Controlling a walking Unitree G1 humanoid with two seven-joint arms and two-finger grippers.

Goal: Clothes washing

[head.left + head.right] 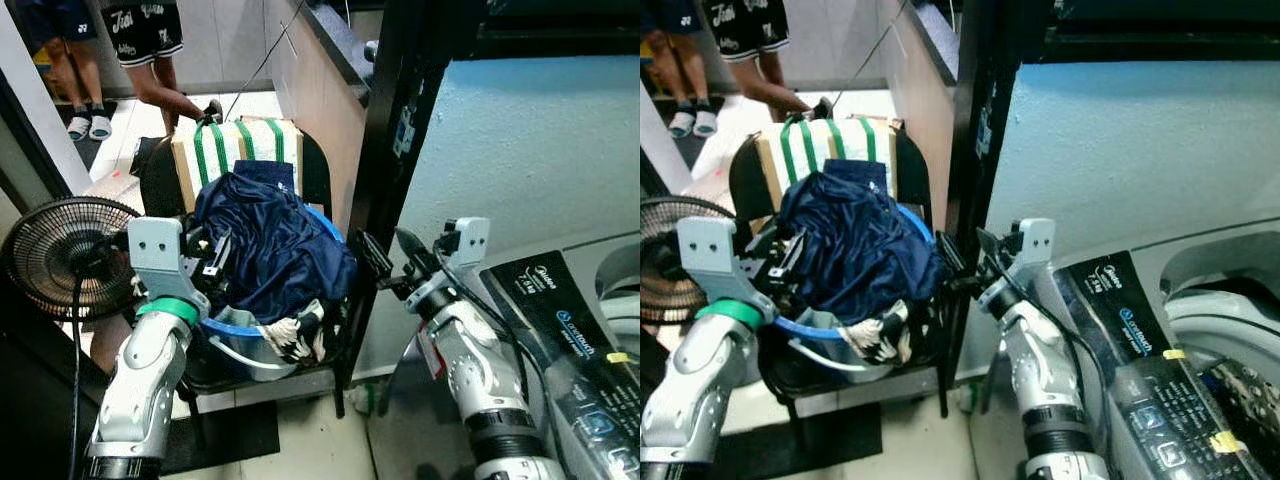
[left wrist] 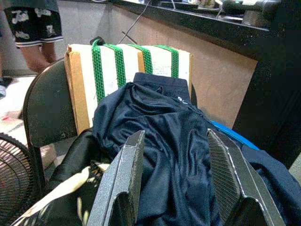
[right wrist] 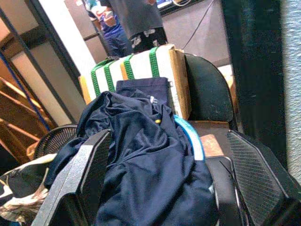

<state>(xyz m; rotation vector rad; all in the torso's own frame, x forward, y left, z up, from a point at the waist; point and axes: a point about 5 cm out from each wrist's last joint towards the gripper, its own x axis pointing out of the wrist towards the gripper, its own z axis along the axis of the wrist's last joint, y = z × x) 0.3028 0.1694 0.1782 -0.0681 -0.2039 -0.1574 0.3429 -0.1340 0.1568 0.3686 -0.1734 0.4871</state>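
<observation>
Head views: navy garment (image 1: pixel 272 245) heaped in blue basin (image 1: pixel 232 330) on black chair (image 1: pixel 325 180), draped near to far; basin mostly hidden. Left claw (image 1: pixel 212 257) at its left edge, right claw (image 1: pixel 385 255) right of chair. Wrist views: both claws' fingers (image 2: pixel 121 181) spread apart, empty.

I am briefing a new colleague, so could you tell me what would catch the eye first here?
A heap of navy clothes spills from a blue basin on a black chair, between the open left gripper and the open right gripper. Behind it leans a green-strapped box; the washing machine stands at the right.
</observation>
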